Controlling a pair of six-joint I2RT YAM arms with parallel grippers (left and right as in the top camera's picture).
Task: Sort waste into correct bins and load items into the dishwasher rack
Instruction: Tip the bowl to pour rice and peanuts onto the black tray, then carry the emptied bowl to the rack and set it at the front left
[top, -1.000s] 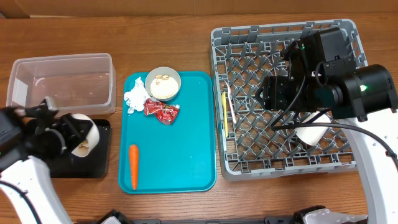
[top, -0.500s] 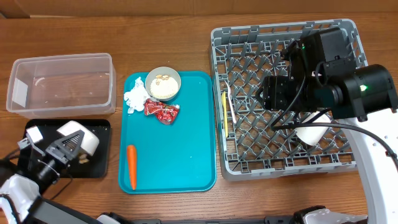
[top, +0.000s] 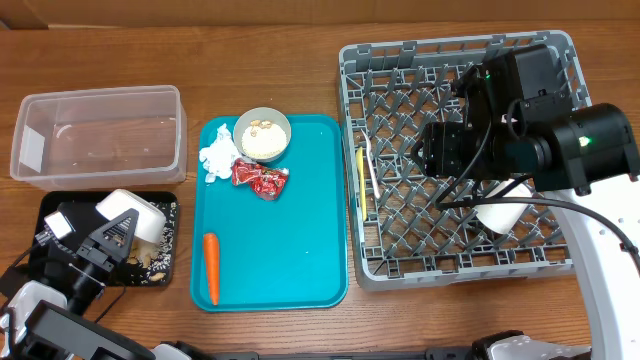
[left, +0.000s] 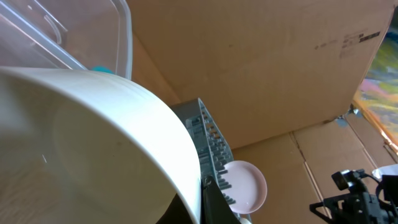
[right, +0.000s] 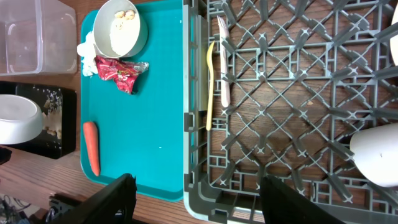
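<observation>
The left gripper (top: 112, 236) is clamped on the tipped bowl (top: 132, 212) over the black tray (top: 170, 252). That thin rim pinch could slip and drop it. The right gripper (right: 199, 196) hangs wide, empty.

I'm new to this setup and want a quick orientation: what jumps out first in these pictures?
The large grey dishwasher rack on the right dominates, with the right gripper hanging open above it. At bottom left, the left gripper holds a cream-white bowl tipped over the black tray, where beige scraps lie scattered. Between them, the teal tray carries an orange carrot.
</observation>
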